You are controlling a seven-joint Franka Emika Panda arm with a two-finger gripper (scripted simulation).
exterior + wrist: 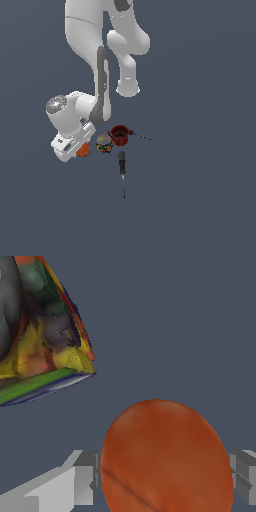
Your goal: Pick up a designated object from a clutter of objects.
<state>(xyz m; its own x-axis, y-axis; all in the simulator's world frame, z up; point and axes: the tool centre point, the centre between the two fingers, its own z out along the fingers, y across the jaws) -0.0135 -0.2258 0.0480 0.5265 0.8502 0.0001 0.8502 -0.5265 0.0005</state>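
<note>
The orange ball (167,461) lies between my gripper's (163,478) two grey fingers. One finger (85,478) stands a thin gap away from the ball and the other finger (244,476) is right at its edge, so the gripper reads as open around it. In the exterior view the orange ball (83,149) peeks out under the white hand (70,141) at the left end of the clutter. Beside it stand the multicoloured jar-like item (104,143) and then the red mug (120,135). The jar-like item (42,341) looms close in the wrist view.
A dark-handled screwdriver (122,172) lies in front of the mug, tip pointing away from it. A thin dark stick (140,135) lies to the exterior view's right of the mug. The arm's white links (95,60) rise behind the group.
</note>
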